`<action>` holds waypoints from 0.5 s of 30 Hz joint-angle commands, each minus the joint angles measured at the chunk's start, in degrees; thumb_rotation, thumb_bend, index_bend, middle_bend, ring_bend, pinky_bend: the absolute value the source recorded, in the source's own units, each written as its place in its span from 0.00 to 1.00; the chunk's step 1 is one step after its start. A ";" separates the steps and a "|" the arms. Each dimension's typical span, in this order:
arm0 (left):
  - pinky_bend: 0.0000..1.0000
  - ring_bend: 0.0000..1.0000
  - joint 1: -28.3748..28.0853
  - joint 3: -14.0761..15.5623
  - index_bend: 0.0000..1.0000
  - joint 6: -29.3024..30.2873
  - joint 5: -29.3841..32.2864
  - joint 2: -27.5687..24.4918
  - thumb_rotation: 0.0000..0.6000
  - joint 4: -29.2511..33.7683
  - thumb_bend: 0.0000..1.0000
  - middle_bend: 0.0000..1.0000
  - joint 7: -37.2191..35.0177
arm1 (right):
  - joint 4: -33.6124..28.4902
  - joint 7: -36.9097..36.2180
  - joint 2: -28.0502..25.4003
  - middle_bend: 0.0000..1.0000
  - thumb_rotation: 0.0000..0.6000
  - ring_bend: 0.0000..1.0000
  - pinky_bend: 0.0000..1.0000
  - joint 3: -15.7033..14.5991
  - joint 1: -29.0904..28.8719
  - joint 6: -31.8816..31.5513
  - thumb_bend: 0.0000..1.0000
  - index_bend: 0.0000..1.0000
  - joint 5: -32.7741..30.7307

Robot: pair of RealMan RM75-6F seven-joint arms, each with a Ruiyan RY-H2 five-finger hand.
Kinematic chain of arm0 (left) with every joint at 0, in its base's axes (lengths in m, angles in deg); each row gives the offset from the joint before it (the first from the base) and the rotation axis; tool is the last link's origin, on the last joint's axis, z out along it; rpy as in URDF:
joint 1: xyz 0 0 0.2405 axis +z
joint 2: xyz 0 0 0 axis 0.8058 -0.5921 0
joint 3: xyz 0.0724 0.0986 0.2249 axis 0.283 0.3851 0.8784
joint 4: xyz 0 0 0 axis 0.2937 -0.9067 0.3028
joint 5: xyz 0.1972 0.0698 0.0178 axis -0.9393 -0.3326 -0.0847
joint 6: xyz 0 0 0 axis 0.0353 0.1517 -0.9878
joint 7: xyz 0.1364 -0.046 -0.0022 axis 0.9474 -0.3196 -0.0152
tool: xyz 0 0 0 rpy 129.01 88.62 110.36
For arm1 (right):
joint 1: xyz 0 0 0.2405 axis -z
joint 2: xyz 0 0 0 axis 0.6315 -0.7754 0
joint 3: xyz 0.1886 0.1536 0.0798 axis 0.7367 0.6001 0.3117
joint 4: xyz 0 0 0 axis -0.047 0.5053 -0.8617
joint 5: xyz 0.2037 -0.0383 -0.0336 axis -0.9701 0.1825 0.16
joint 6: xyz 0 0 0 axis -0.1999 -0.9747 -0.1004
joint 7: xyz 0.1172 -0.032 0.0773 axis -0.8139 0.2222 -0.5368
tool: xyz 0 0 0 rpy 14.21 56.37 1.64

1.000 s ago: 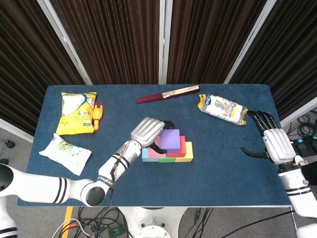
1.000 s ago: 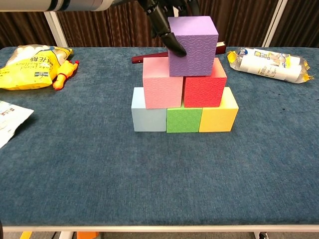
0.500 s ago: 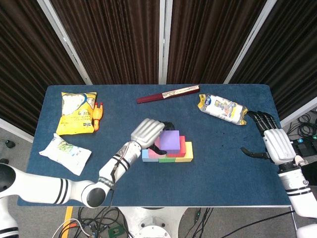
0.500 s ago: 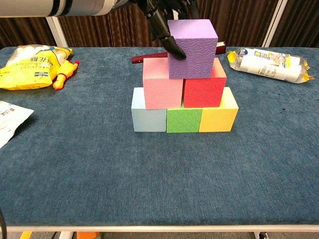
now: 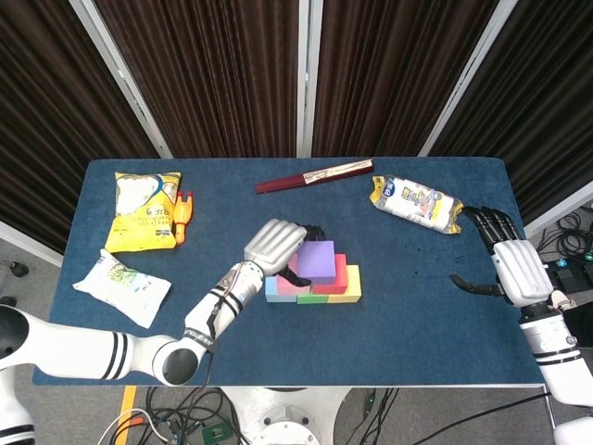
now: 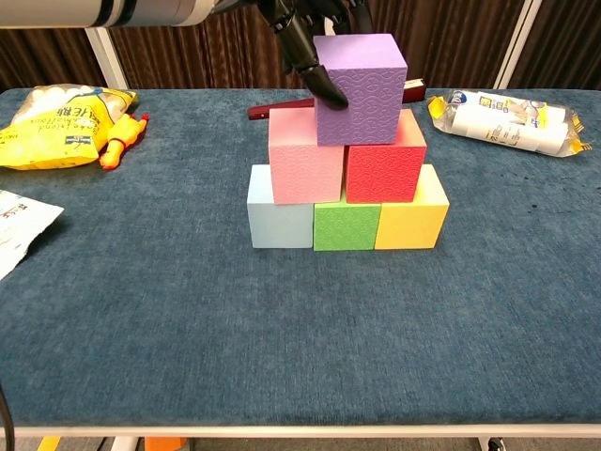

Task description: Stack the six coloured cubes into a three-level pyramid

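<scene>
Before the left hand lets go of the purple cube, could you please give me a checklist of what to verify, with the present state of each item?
1. Base row complete: light blue cube, green cube and yellow cube sit side by side on the table: ok.
2. Middle row seated: pink cube and red cube rest on the base row: ok.
3. Purple cube on top, over the pink-red seam: ok, though set slightly toward the red side.
4. Purple cube fully resting, no gap beneath: cannot tell.
5. Left hand fingers on the purple cube: ok, still touching.
6. Right hand far from the stack: ok.
</scene>
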 commanded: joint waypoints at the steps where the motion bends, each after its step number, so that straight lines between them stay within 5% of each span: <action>1: 0.55 0.43 -0.18 0.27 0.37 -0.20 0.02 -0.03 1.00 0.14 0.20 0.42 0.48 | 0.04 0.02 0.04 0.08 1.00 0.00 0.00 0.03 -0.04 0.03 0.09 0.00 0.02; 15: 0.50 0.35 0.07 0.21 0.16 0.12 -0.53 -0.39 1.00 0.89 0.12 0.32 0.20 | 0.31 -0.34 0.26 0.08 1.00 0.00 0.00 0.20 0.03 -0.31 0.09 0.00 0.13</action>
